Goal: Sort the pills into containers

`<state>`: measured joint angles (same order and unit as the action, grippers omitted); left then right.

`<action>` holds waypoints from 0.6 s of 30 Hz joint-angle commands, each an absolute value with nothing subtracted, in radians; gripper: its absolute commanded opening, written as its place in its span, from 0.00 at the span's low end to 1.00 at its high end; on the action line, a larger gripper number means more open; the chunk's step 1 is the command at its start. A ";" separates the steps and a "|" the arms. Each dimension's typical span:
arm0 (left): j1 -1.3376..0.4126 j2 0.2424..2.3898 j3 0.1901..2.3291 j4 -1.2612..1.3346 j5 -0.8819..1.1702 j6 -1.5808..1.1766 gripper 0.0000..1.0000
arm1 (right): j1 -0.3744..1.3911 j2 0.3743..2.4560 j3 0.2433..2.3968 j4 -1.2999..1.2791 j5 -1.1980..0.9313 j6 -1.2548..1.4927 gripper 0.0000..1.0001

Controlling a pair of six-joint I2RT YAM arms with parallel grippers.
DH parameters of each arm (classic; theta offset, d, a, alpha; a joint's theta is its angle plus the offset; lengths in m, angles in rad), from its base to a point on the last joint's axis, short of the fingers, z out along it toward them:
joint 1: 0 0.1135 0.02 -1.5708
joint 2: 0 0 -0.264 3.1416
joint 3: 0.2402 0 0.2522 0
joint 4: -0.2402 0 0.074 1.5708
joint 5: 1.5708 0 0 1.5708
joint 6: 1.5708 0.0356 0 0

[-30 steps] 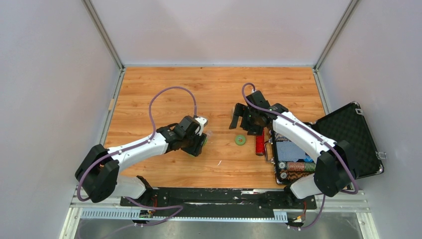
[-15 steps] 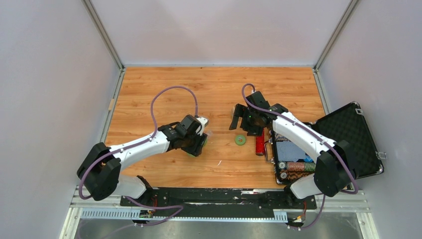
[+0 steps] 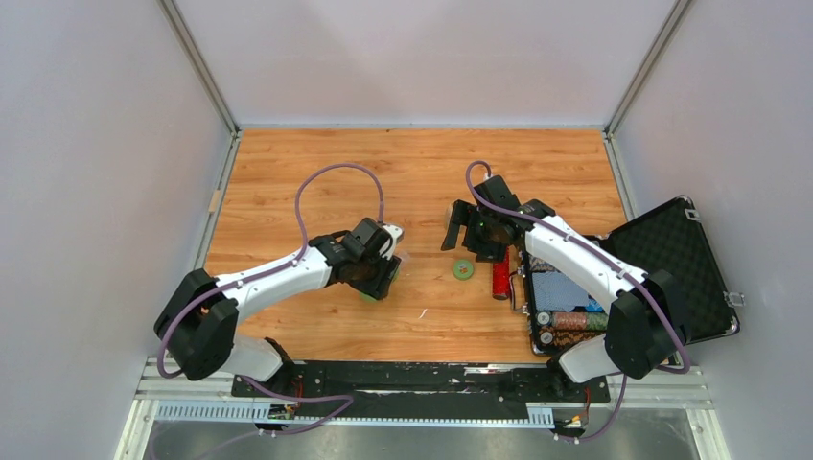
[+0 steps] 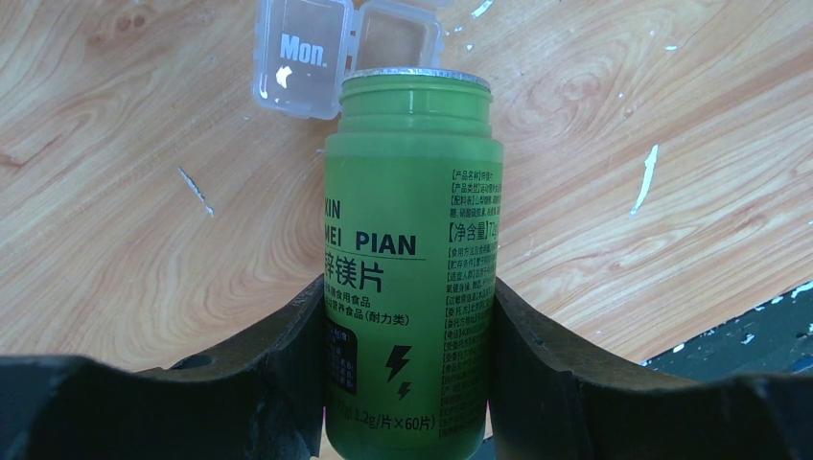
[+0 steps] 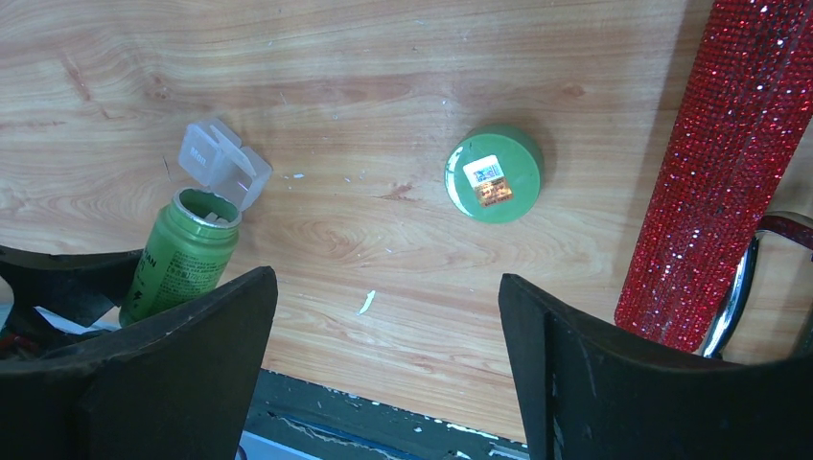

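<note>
Wood table (image 3: 422,163), grey walls (image 3: 422,57). My left gripper (image 4: 407,297) grips bottle (image 4: 412,192) (box (image 4: 326,48) above it in frame); right gripper (image 5: 385,283) spread wide, empty.

Green bottle (image 4: 412,192) sides hidden by left gripper (image 4: 407,297); red tube (image 5: 729,163) cropped.

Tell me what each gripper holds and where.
The left gripper clamps the green bottle around its lower body. The right gripper is open, holding nothing.

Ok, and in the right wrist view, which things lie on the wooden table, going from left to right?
small clear plastic box, lid open → round green cap → red glittery tube. The green plastic bottle overlaps the box, so it is left out.
</note>
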<state>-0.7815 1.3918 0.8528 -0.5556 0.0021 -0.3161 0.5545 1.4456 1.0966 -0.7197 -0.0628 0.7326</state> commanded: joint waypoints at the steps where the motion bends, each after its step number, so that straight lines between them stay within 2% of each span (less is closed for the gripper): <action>1: -0.787 1.400 0.894 -0.569 0.003 -0.313 0.00 | 0.549 1.428 1.095 -0.687 -0.071 0.744 0.87; 18: -0.787 1.409 0.933 -0.597 -0.040 -0.319 0.00 | 0.549 1.422 1.086 -0.687 -0.069 0.747 0.87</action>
